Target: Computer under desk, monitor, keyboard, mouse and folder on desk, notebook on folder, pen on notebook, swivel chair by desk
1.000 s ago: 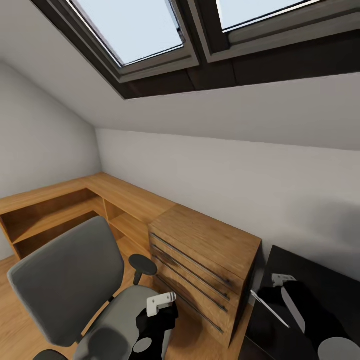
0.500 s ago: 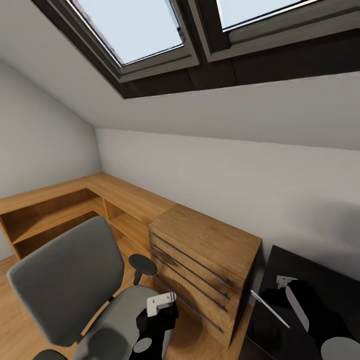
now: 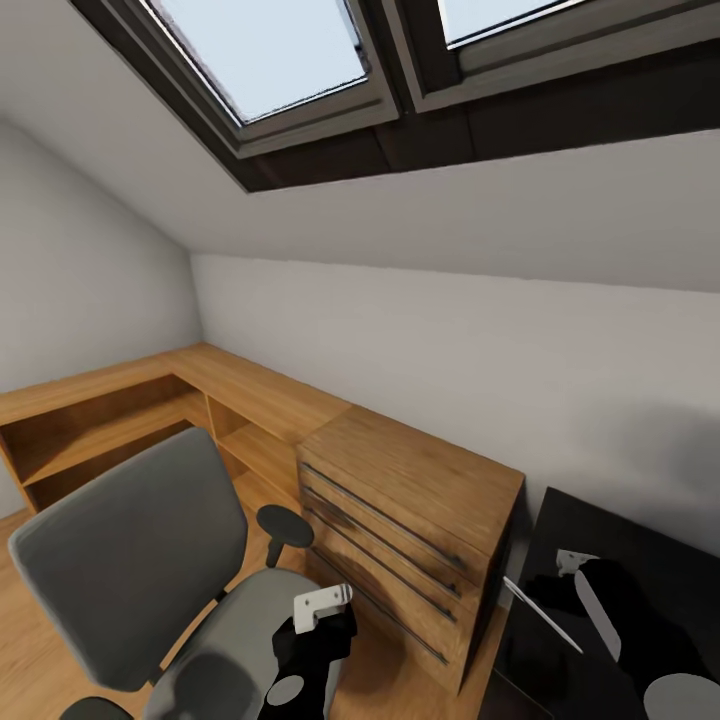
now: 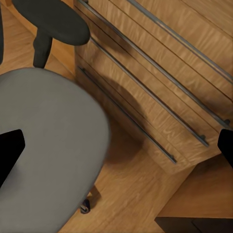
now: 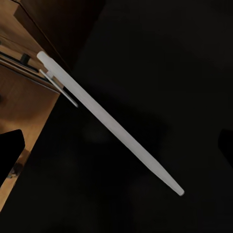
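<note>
The grey swivel chair (image 3: 130, 560) stands at the lower left, with its seat (image 4: 43, 145) empty. My left gripper (image 3: 322, 605) hovers open over the seat's edge and the oak floor, with nothing between its fingers. At the lower right is the corner of the black desk (image 3: 640, 540). The thin white pen (image 3: 540, 613) lies on the desk near its edge, and its clip end reaches past that edge. My right gripper (image 3: 572, 562) hangs open just above the pen (image 5: 111, 126), which lies slantwise between the wide-apart fingers without touching them.
An oak dresser (image 3: 410, 490) with bar handles stands between the chair and the desk, close to the chair's dark armrest (image 3: 285, 525). A low oak shelf unit (image 3: 120, 410) runs along the left walls. Skylights (image 3: 270, 50) sit in the sloped ceiling above.
The whole head view has shifted slightly. My right gripper has drifted a little to the right over the desk. The pen and the left gripper have stayed where they were.
</note>
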Available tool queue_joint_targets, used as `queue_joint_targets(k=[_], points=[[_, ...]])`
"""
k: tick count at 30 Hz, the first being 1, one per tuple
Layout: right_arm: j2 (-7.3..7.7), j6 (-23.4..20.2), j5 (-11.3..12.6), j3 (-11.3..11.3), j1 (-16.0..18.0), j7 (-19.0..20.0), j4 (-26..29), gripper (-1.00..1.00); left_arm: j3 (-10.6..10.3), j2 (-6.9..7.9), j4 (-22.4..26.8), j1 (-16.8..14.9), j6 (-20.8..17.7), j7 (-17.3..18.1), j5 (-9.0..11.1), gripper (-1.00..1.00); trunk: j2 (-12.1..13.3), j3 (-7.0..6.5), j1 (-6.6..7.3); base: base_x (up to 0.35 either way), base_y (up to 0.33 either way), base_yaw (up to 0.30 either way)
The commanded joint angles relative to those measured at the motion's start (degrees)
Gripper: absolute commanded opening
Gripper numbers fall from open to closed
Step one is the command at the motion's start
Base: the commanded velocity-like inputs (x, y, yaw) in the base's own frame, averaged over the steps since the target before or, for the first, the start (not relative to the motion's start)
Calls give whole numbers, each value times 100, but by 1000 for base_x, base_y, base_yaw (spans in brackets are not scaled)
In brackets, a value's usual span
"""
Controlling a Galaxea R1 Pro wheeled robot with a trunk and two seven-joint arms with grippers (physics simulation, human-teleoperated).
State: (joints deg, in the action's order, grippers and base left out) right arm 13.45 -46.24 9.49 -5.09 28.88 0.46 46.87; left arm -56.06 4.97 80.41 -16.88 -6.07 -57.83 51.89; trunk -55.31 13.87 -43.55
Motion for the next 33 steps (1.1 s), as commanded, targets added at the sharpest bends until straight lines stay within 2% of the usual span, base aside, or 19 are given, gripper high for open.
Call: queue_joint_targets(k=[1, 28, 33], points=[[0, -26, 18, -9, 4, 5, 6, 100, -11, 4, 9, -8, -44, -35, 5, 100, -48, 27, -24, 0, 0, 0], [7, -8, 2, -10, 4, 6, 6, 100, -11, 4, 7, -8, -44, -35, 5, 100, -1131, 511, -617, 0, 0, 0], [8, -8, -1, -10, 4, 1, 6, 100, -11, 4, 2, -8, -44, -31, 9, 100, -1131, 511, -617, 0, 0, 0]])
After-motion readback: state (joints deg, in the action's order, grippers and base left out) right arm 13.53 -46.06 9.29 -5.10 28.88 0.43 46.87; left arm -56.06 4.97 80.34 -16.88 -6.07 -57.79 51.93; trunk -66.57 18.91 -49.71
